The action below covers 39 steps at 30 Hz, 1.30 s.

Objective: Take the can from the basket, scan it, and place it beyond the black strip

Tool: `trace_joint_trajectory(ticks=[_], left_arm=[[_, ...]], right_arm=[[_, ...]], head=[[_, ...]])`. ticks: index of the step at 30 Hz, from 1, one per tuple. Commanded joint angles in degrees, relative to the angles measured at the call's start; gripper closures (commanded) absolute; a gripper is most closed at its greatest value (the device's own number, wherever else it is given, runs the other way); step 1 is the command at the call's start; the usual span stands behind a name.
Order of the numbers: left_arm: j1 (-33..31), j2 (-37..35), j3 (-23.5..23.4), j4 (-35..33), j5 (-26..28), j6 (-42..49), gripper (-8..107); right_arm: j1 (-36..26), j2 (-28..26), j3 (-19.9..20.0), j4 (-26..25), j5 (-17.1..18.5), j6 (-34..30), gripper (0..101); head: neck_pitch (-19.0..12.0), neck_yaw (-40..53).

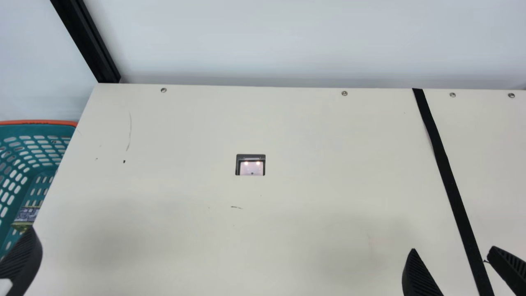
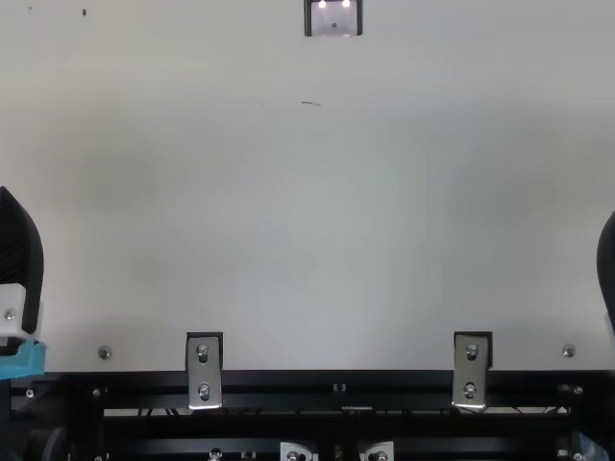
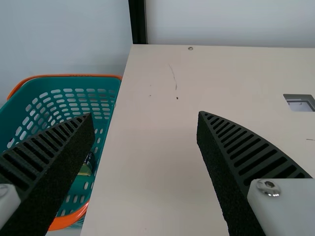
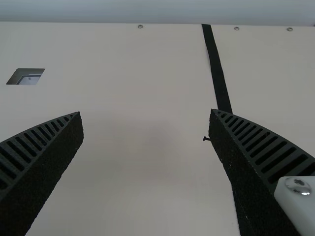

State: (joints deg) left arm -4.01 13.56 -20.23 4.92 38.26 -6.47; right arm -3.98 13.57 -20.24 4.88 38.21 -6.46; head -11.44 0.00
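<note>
At the left edge of the main view, a teal basket (image 1: 35,122) with an orange rim sits beside the cream worktop (image 1: 185,123). The can (image 1: 28,214) lies inside it, toward the lower left of the frame, partly hidden by the worktop's edge. Just below the can, one ribbed black finger of my left hand (image 1: 22,259) juts in at the lower left corner. Near the centre, the scanner (image 1: 250,165) is set into the worktop, two small lights glowing. Right of it, a black strip (image 1: 446,164) slants from the worktop's far edge to the bottom. My right hand (image 1: 453,249) is at the lower right. Both hands are released, their fingers spread wide apart in the wrist views.
</note>
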Motion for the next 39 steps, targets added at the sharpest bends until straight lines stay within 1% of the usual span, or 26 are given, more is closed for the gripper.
trace_joint_trajectory(ticks=[1,39], left_arm=[[0.0,0.0,0.0,0.0,0.0,0.0,9],[0.0,0.0,0.0,0.0,0.0,0.0,9]], right_arm=[[0.0,0.0,0.0,0.0,0.0,0.0,0],[0.0,0.0,0.0,0.0,0.0,0.0,0]], head=[[-1.29,0.32],[-1.29,0.32]])
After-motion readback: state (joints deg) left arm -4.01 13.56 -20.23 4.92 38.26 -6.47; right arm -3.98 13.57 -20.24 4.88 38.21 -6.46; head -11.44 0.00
